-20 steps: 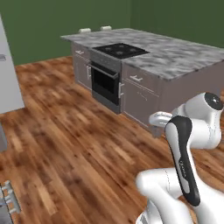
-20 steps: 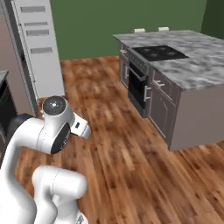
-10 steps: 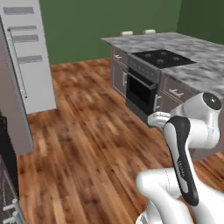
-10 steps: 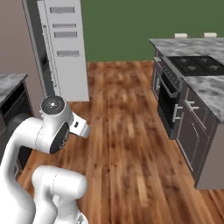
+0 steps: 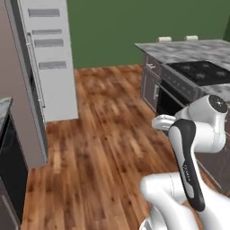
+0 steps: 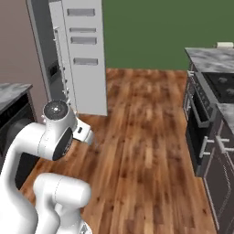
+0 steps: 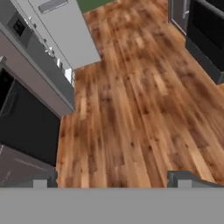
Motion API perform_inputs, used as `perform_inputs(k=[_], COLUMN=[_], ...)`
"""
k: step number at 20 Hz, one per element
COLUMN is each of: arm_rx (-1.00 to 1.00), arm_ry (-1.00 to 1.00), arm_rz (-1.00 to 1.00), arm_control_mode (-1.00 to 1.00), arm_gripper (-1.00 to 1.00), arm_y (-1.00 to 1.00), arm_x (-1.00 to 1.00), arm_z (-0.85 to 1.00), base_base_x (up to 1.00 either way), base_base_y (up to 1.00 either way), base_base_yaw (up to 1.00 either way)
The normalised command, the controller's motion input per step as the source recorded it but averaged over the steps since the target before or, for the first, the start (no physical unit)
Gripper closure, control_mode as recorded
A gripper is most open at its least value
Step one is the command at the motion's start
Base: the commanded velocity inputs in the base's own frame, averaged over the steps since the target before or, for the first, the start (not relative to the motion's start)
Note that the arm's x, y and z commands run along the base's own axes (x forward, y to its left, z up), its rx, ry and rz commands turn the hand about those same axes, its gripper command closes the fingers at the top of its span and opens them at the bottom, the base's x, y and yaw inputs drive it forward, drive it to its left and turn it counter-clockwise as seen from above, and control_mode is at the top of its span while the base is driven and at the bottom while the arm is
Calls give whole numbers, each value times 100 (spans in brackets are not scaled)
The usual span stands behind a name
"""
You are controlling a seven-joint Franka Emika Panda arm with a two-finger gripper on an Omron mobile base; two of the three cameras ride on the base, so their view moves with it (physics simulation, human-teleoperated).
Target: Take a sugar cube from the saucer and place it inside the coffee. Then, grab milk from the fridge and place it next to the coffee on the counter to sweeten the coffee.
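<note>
Change: whole scene has swung across both base views since the earlier frames, so the base has turned, not the things; island slid right, fridge came in on the left.
Meaning: reads as the drive toward the fridge for the milk leg; my guess is the sugar step is behind us, can't confirm from here.
Fridge (image 5: 45,67): far left in the left base view, door standing open with white door shelves facing us; also left in the right base view (image 6: 82,55) and top left in the hand view (image 7: 61,30).
Floor (image 5: 103,148): wood planks, open run between base and fridge.
Surface (image 5: 188,49): marbled island top, far right, with black cooktop (image 5: 202,72) and oven (image 6: 197,132) below it.
Second surface (image 6: 11,93): marbled corner at near left, dark appliance under it.
Arm (image 5: 197,134): folded up close to the base, not reaching.
Pincer (image 7: 111,180): released, fingertips (image 7: 41,181) spread to full width, nothing between them, touching nothing, pointing down at the floor.
Milk: not made out; fridge interior too hidden to tell the shelf.
Next: probably close in on the fridge, then reach for the shelves.
</note>
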Motion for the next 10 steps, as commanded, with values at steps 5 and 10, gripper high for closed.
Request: perform_inputs(k=[5,10], arm_rx=[0,0], arm_ry=[0,0], arm_rz=[0,0], arm_control_mode=[100,100], arm_gripper=[-100,-100], arm_y=[0,0], arm_x=[0,0], arm_z=[0,0], base_base_x=[100,100], base_base_y=[-10,-14], base_base_yaw=[33,31])
